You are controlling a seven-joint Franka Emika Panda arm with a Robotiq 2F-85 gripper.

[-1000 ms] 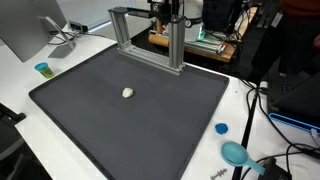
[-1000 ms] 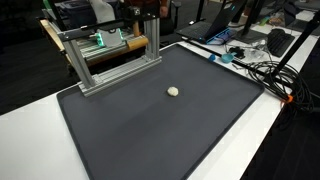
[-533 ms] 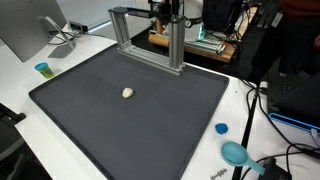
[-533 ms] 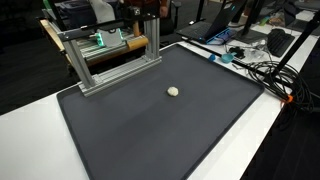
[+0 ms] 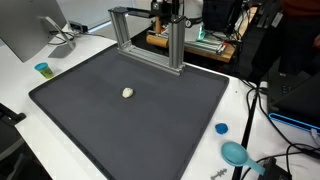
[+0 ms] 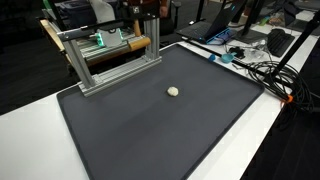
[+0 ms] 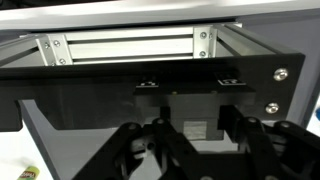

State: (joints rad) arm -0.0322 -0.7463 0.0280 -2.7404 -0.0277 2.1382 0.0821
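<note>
Mat (image 5: 150,125): dark, covers most of the white table (image 5: 20,80).
Frame (image 5: 177,42): metal, stands at the mat's far edge.
Gripper (image 7: 195,150): close against the frame's top; about half open; closing or not, cannot tell.
Ball (image 5: 127,92): small, pale, on the mat, well apart from the frame.

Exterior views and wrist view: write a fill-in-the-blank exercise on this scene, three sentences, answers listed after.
1. The small pale lump lies alone on the dark ___.
2. The bottle cap on the white table beside the mat is ___ in colour.
3. In the wrist view the gripper looks at a metal ___ with bolted corners.
Missing words: mat; blue; frame.
</note>
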